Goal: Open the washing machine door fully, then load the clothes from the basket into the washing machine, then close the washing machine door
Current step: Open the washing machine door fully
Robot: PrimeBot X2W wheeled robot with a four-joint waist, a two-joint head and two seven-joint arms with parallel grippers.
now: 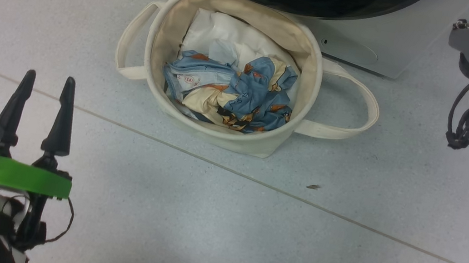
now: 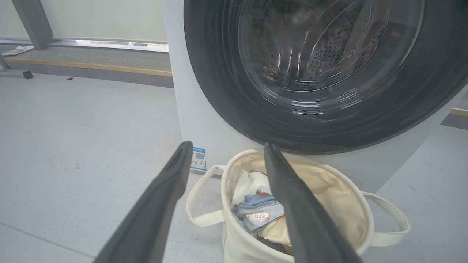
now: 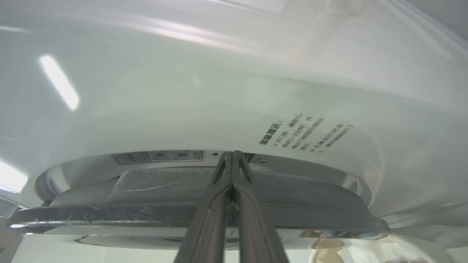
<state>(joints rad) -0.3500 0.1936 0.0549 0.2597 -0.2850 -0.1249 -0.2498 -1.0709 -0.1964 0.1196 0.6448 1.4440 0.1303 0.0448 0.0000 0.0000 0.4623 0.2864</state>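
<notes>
Cream canvas basket (image 1: 312, 69) stands on the floor (image 1: 204, 214), close in front of the washing machine (image 1: 403, 40) and below its round door (image 2: 292, 120). Patterned blue-and-cream clothes (image 1: 240, 93) lie inside, over a white cloth (image 1: 229, 34). Left gripper (image 1: 50, 76) hovers apart, fingers spread, empty. Right gripper (image 3: 232, 153) is pressed closed, tips seemingly at the door's edge.

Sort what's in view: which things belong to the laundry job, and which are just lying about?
Job:
- washing machine
- door, closed
- basket
- patterned clothes, in the basket
- white cloth, also in the basket

Lying about:
- dark speck, in front of the basket
- pale scrap, far off to the side
</notes>
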